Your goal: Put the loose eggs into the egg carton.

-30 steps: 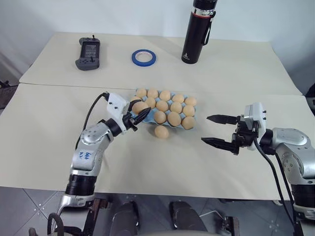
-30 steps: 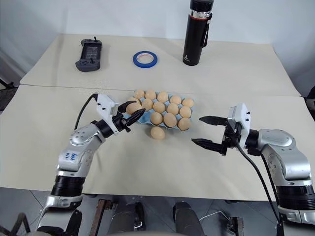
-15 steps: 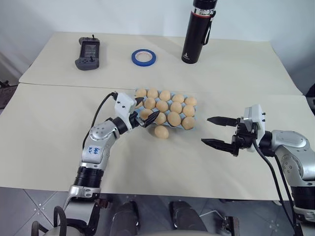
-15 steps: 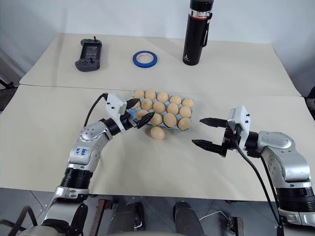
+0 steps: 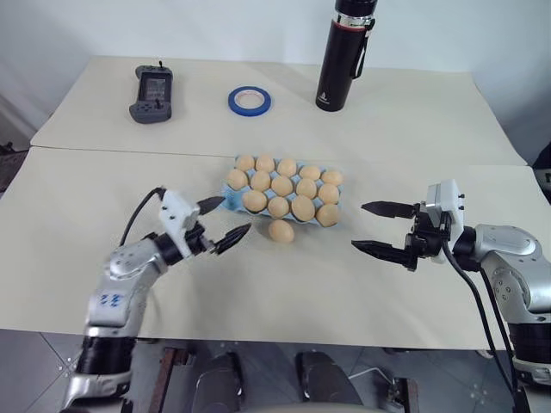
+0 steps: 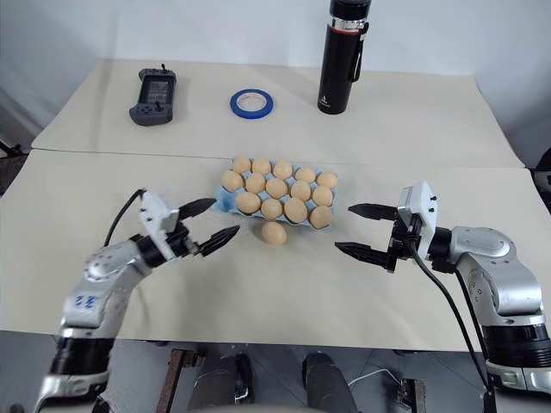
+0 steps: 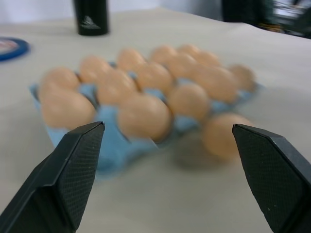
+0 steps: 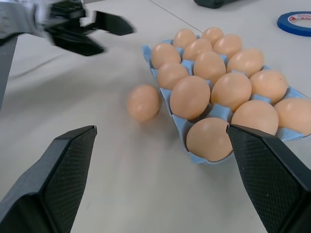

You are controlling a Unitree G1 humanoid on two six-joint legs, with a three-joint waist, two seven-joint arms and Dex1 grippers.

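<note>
One loose egg [image 5: 281, 230] beside egg carton [image 5: 235, 203] | my left gripper [image 5: 221, 220] released, pulled back, spread empty | right gripper [image 5: 379, 228] unmoved, agape

The carton [image 5: 286, 198] is mostly hidden under its eggs, so only bits of blue wall and rim show. You can still count the cups, and tell that one cup is free. In the left wrist view the carton, the eggs [image 7: 146, 116] and the loose egg [image 7: 224, 136] are all blurry, and the far eggs melt into each other. The bottle [image 5: 346, 53] is cut off at the top of both eye views, so its cap does not show whole. In the left wrist view only its bottom part shows. The tape [image 8: 297, 22] is cut off by the edge in both wrist views. The handheld [image 5: 153, 93] has a screen and buttons too small to read.
</note>
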